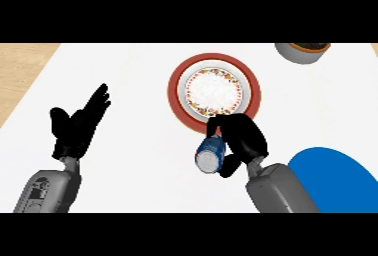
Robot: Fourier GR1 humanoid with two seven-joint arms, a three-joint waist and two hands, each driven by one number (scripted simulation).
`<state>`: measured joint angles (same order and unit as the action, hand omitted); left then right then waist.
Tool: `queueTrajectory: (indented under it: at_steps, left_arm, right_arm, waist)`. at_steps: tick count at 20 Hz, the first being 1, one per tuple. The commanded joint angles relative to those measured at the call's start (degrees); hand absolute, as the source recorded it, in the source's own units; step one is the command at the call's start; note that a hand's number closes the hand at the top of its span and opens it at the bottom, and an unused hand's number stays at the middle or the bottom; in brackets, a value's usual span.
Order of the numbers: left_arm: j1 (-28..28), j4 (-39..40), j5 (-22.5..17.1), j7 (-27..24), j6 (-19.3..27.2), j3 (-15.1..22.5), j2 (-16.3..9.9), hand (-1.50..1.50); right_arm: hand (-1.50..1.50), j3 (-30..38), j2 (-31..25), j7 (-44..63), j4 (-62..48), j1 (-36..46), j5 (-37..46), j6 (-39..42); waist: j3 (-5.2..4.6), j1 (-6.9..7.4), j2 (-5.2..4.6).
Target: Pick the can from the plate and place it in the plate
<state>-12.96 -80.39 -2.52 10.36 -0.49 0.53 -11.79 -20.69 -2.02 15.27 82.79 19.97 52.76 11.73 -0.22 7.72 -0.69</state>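
A white counter (133, 90) is seen from above, with a strip of wood at its left edge. The blue can (210, 154) is held in the right hand (244, 140) — the fingers are curled round it, just below the red-rimmed plate (177, 87). A blue plate (332, 180) is seen at the lower right. The left hand (77, 125) is kept open at the left — nothing is held. A grey pot (299, 51) is cut off at the top edge.

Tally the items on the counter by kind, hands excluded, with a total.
Plates: 2, a red-rimmed patterned plate and a blue plate
Cans: 1, a blue can held by the right hand
Pots: 1, a grey pot at the top edge
Total: 4
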Motion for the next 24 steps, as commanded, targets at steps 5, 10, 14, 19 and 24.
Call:
queueTrajectory:
  at_steps: [5,10,14,19,24]
  left_arm:
    - [-1.1,1.6,0.9,-0.1,0.3,1.0,1.0,0.0]
    - [-2.6,1.8,0.4,0.6,-0.3,0.4,0.4,0.0]
    - [-2.8,1.5,0.0,1.2,-0.7,-0.4,-0.6,0.0]
    - [-2.5,1.9,0.8,-0.2,1.4,-0.8,0.7,0.0]
    - [-2.0,2.6,0.8,-0.8,1.2,-1.3,0.2,0.0]
  right_arm:
    - [1.5,-5.9,2.0,21.9,-0.5,16.0,12.0,-19.8]
    - [1.5,-8.5,2.0,37.9,-6.5,24.4,17.2,-27.8]
    - [1.5,-11.1,2.0,50.3,-12.2,30.0,15.5,-34.3]
    - [1.5,-12.2,2.0,54.7,-21.3,33.8,13.8,-42.9]
    - [1.5,-11.0,2.0,54.4,-28.7,35.7,11.4,-46.7]
  waist:
    - [-0.08,0.04,0.42]
    - [0.0,0.41,-0.19]
    - [0.1,0.09,-0.2]
    - [0.15,-1.43,-0.34]
    - [0.19,-2.88,-0.34]
